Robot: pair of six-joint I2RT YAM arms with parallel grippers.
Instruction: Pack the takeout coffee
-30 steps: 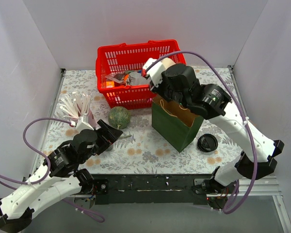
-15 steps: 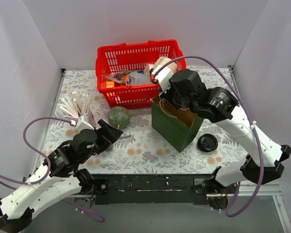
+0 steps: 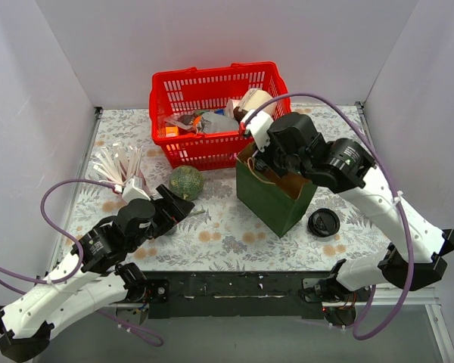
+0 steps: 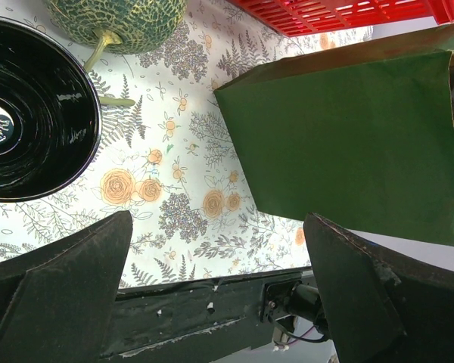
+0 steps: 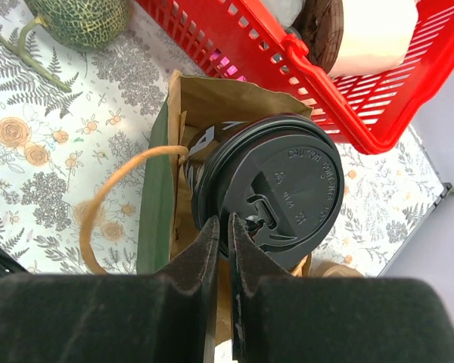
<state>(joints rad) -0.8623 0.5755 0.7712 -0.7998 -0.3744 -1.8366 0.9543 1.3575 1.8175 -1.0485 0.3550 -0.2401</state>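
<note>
In the right wrist view the takeout coffee (image 5: 284, 189), a black cup with a round black sip lid, hangs in the mouth of the green paper bag (image 5: 157, 200). My right gripper (image 5: 224, 224) is shut on the lid's near rim. Most of the cup's body is hidden by the lid and the bag. From above, the right arm reaches over the bag (image 3: 271, 203) and covers the cup. My left gripper (image 4: 216, 227) is open and holds nothing, well above the table's near left, with a black bowl (image 4: 30, 113) just beside it.
A red basket (image 3: 212, 83) full of items stands behind the bag. A green melon (image 3: 186, 182) lies left of the bag. A loose black lid (image 3: 323, 222) lies to the bag's right. White utensils (image 3: 117, 165) fan out at the left.
My right arm has come from the basket's edge toward me and down, bringing the coffee into the bag's mouth. The left arm has barely shifted.
</note>
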